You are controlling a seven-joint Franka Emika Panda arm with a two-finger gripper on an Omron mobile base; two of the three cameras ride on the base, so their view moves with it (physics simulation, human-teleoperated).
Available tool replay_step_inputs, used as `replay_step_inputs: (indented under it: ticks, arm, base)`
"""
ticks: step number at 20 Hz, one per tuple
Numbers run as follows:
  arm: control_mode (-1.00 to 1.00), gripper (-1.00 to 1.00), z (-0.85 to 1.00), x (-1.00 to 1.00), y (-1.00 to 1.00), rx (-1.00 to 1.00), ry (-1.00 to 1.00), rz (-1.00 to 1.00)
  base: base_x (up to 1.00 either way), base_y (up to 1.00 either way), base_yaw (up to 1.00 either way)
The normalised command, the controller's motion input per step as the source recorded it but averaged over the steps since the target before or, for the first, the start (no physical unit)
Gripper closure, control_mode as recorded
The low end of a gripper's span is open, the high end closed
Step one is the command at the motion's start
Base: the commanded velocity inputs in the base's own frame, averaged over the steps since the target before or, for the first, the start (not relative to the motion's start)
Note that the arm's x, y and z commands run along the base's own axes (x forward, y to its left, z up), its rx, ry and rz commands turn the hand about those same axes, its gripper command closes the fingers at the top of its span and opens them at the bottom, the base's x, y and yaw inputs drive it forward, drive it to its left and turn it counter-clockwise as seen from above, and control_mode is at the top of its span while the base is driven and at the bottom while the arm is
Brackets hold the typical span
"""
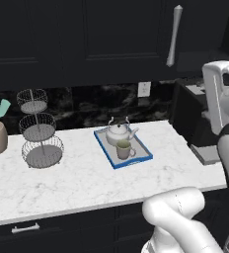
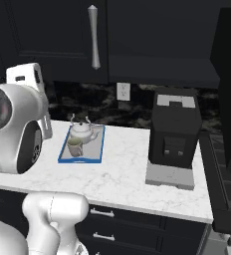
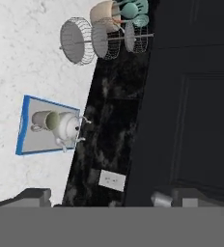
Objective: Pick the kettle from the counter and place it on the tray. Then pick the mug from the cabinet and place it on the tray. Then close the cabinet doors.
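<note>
**Pincer spread beside the black cabinet door, kettle and mug already on the tray**

The pincer point(image 3: 114, 198) stands wide open with nothing between its 2 fingertips. The cabinet door point(image 3: 196, 96) fills the space just ahead and to one side of it, and the end of the silver bar handle point(image 3: 161, 198) is close to 1 fingertip. The kettle point(image 1: 117, 132) and mug point(image 1: 124, 149) sit on the tray point(image 1: 132, 162), well away from the pincer on the counter point(image 1: 77, 183). The door is probably stiff, smooth and light on its hinges, so it is best pushed flat near the handle edge. The hand view shows the panel up close. The base views show the handle's whole length, and the right 1 adds a coffee machine point(image 2: 174, 129). I cannot tell whether the door is ajar.
</note>
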Motion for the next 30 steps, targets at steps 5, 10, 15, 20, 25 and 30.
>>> replay_step_inputs:
  ticks: [5, 10, 15, 20, 25, 30]
  arm:
    - [-1.00, -1.00, 0.00, -0.27, -0.45, 0.23, -0.04, -0.49]
    - [-1.00, -1.00, 0.00, -0.06, -0.46, 0.31, -0.06, -0.59]
    - [-1.00, -1.00, 0.00, 0.02, -0.52, 0.35, 0.00, -0.56]
    - [-1.00, -1.00, 0.00, -0.26, -0.72, 0.27, -0.02, -0.22]
    - [-1.00, -1.00, 0.00, -0.60, -0.79, 0.11, -0.04, -0.01]
    - [-1.00, -1.00, -0.05, -0.40, -0.77, 0.00, 0.04, -0.01]
  base:
    - [0.00, 0.00, 0.00]
    - [0.00, 0.00, 0.00]
    - [0.00, 0.00, 0.00]
    - [0.00, 0.00, 0.00]
    - [0.00, 0.00, 0.00]
    - [0.00, 0.00, 0.00]
